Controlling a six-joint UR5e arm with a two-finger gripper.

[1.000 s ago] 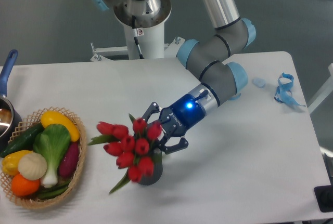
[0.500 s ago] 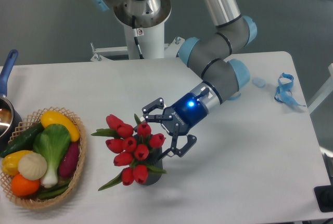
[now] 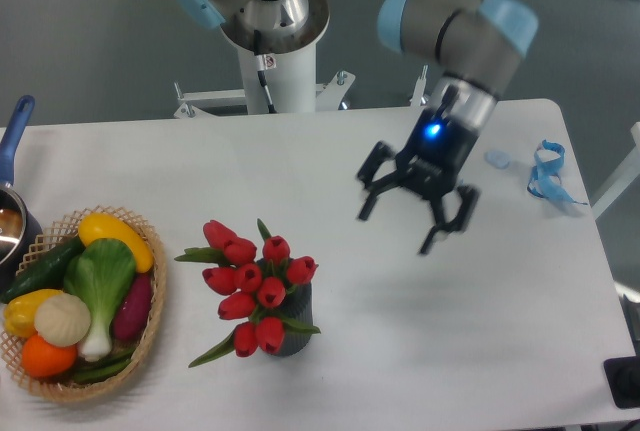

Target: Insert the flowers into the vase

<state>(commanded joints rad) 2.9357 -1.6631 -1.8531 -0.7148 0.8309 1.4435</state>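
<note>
Item: flowers (image 3: 252, 289), seated in vase (image 3: 291, 323), front centre of tabletop (image 3: 300, 166). Tool (image 3: 415, 203): fingers spread, empty, well apart. Your risk: the wide bunch leans left and could tip the small vase.

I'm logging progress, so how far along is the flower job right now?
It looks done: the flowers stand in the vase, leaning left over its rim. Nothing is in hand; the gripper hangs above the table to the right, jaws open and empty. Nothing visible is left.
</note>
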